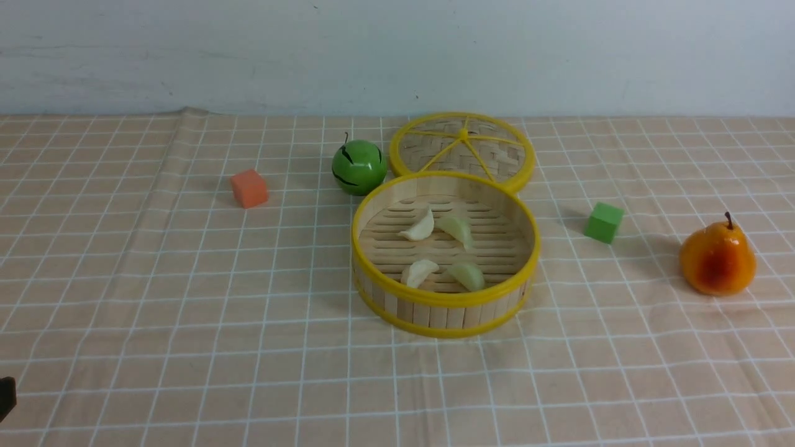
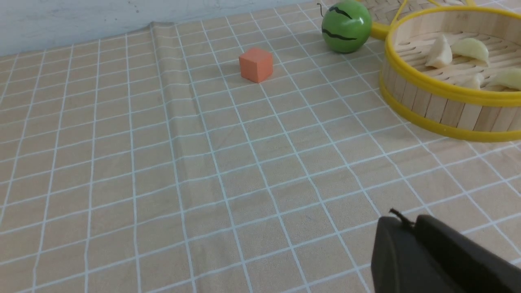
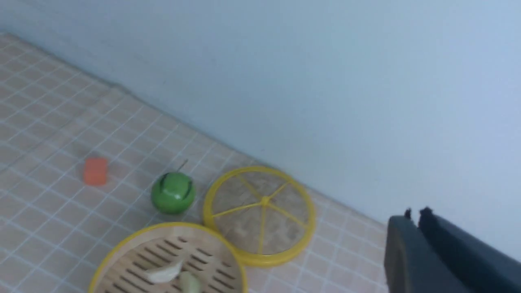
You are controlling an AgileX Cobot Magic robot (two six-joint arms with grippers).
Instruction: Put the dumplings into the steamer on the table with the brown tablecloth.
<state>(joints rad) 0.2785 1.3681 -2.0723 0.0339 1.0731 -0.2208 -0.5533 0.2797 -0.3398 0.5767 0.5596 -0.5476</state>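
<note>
The steamer [image 1: 444,300] stands mid-table on the brown tablecloth [image 1: 186,310]. Several cream and pale green dumplings [image 1: 419,228] lie on its slatted floor. In the left wrist view my left gripper [image 2: 409,221] hovers over bare cloth, short of the steamer [image 2: 443,110] and well apart from it. Its jaws are shut with nothing held. In the right wrist view my right gripper [image 3: 415,215] is raised against the wall, above and off to the side of the steamer [image 3: 171,224]. It too is shut and holds nothing. Only a dark sliver of the left arm [image 1: 5,397] shows in the front view.
The flat woven lid [image 1: 463,149] lies behind the steamer, touching it. A green toy melon [image 1: 358,166] sits to the lid's left and an orange cube [image 1: 249,188] further left. A green cube [image 1: 603,221] and an orange pear [image 1: 717,257] are on the right.
</note>
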